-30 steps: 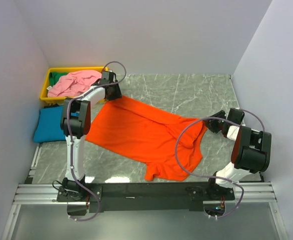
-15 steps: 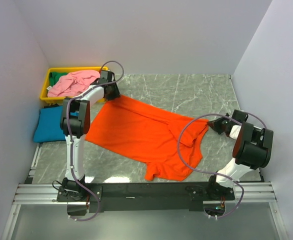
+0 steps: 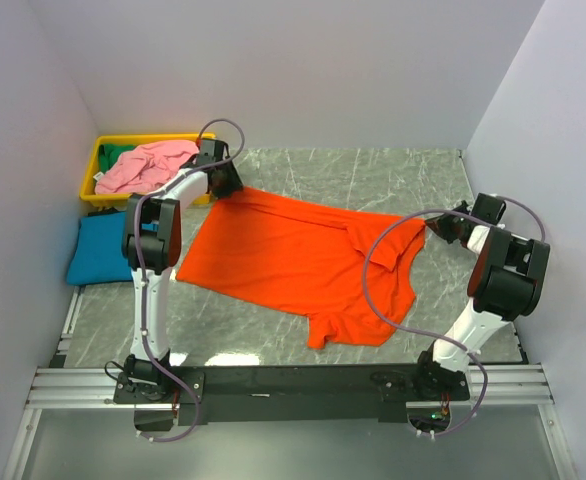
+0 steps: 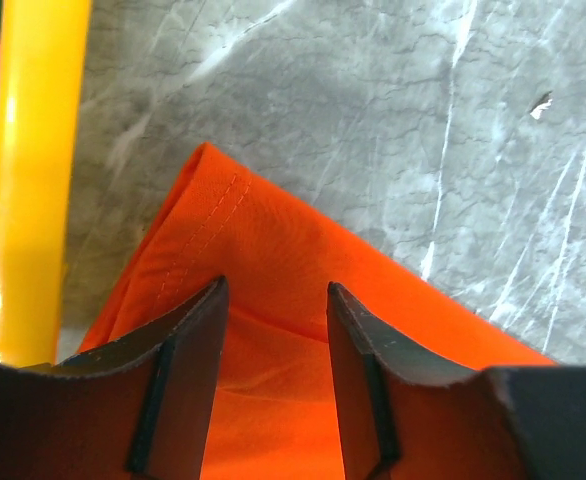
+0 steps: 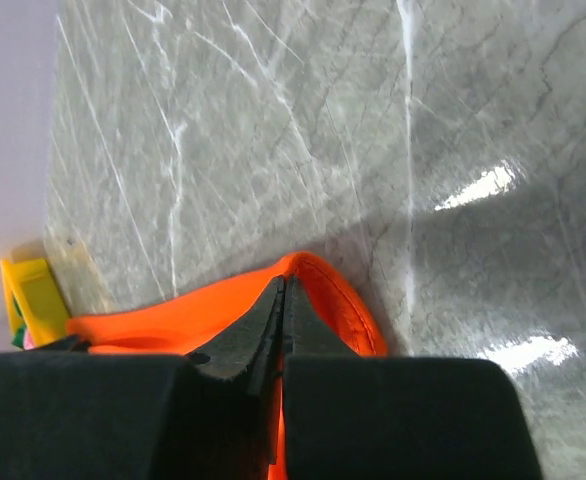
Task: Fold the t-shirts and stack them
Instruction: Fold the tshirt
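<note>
The bright orange t-shirt [image 3: 293, 260] lies spread across the marble table. My left gripper [image 3: 225, 186] sits at its far left corner, jaws apart, with orange cloth [image 4: 273, 250] running under and between the fingers [image 4: 188, 350]. My right gripper [image 3: 439, 226] is shut on the shirt's right edge, where a fold of orange hem [image 5: 343, 300] is pinched at the fingertips. The pale pink t-shirt [image 3: 148, 165] lies bunched in the yellow tray [image 3: 91, 165]. The teal blue t-shirt [image 3: 101, 250] lies folded on the table's left edge.
The yellow tray's rim [image 4: 33, 180] stands just left of my left gripper. Something green [image 3: 121, 153] lies in the tray under the pink shirt. White walls close in the table at the back and both sides. A purple cable [image 3: 383, 290] loops over the orange shirt.
My right gripper shut on the orange shirt's right edge and pulled it right and farther back. The shirt shifted right and stretched flatter. The left gripper stayed at the far left corner.
</note>
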### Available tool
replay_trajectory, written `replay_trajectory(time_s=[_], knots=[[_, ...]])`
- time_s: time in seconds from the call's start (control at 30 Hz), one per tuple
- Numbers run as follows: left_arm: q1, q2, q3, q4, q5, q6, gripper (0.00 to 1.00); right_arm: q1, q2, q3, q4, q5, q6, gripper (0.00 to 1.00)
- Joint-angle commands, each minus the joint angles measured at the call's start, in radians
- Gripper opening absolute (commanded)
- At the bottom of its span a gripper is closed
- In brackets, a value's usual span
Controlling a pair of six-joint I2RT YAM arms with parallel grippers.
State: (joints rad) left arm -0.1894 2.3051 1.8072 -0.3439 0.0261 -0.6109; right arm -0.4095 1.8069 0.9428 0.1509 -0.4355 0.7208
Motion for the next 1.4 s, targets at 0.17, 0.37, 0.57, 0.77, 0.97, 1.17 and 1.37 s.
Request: replay_trajectory(time_s=[0.17,0.37,0.57,0.77,0.97,1.17,1.37], knots=[[0.007,-0.012,-0.022,0.005,0.003,-0.007,0.59,-0.012,-0.046,0.020,-0.088,0.073,-0.103,0.10],[-0.005,-0.114,-0.039,0.020,-0.020,0.014,0.77,0.064,-0.188,0.002,-0.200,0.167,-0.179,0.38],[-0.050,-0.249,-0.032,-0.013,-0.075,0.071,0.84,0.221,-0.391,-0.108,-0.330,0.337,-0.238,0.48],[-0.100,-0.439,-0.167,-0.105,-0.163,0.112,0.82,0.527,-0.530,-0.165,-0.453,0.393,-0.254,0.47],[-0.133,-0.646,-0.501,-0.122,-0.215,0.120,0.81,0.819,-0.583,-0.180,-0.542,0.377,-0.213,0.47],[-0.140,-0.760,-0.710,-0.162,-0.221,0.129,0.80,1.153,-0.532,-0.167,-0.574,0.428,-0.126,0.48],[-0.140,-0.863,-0.829,-0.126,-0.262,0.129,0.79,1.313,-0.422,-0.138,-0.585,0.515,-0.084,0.50]])
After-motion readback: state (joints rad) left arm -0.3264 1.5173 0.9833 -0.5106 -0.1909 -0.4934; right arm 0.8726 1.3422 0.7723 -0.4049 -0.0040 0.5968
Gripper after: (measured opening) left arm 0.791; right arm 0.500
